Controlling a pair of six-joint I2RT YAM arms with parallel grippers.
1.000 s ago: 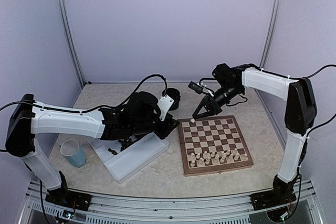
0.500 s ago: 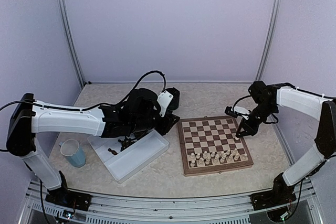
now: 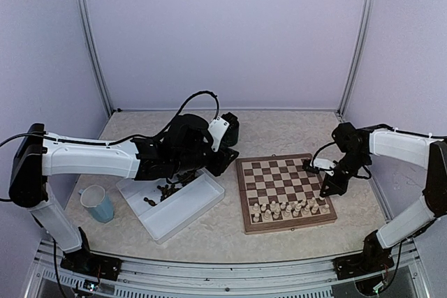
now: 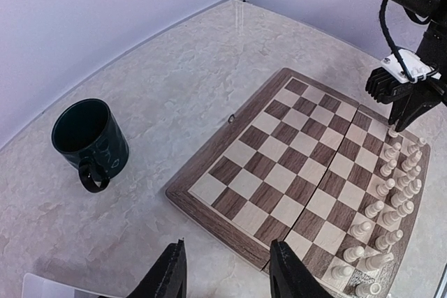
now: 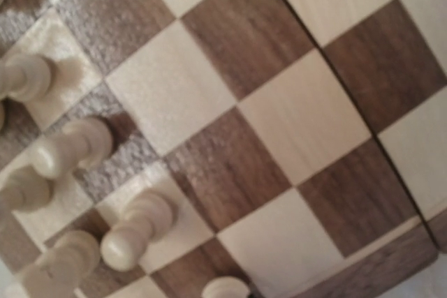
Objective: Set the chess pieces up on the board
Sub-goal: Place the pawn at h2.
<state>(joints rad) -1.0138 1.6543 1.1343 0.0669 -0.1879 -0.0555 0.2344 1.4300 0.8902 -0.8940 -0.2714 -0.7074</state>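
The left jaws are standing apart with nothing between them. Their two dark fingers [image 4: 170, 275] are poking in at the bottom of the wrist view, cut off by its edge, and looking down on the board [image 4: 279, 172] from its left side. Behind them the left arm [image 3: 91, 160] is stretching low and nearly level across the desk [image 3: 293, 130]. Its wrist is hanging over the far end of the white tray [image 3: 183, 213], just left of the board.

The right jaws are closed together and pointing down at the board's right edge. Their tips are sitting just at the end of the cream pieces [image 3: 290, 209], which are standing in two rows along the near side. The right arm [image 3: 401, 146] is bending in from the right, its forearm sloping down.

Whether the right jaws are pinching a piece is not showing. The right wrist view is coming out blurred, giving only squares and a few cream pieces. The dark pieces [image 3: 165, 189] are lying small and indistinct in the tray, partly under the left arm. A dark mug [image 4: 89, 137] is sitting near the board's far left corner, half hidden by the wrist from above. A light blue cup [image 3: 98, 204] is standing near the tray.
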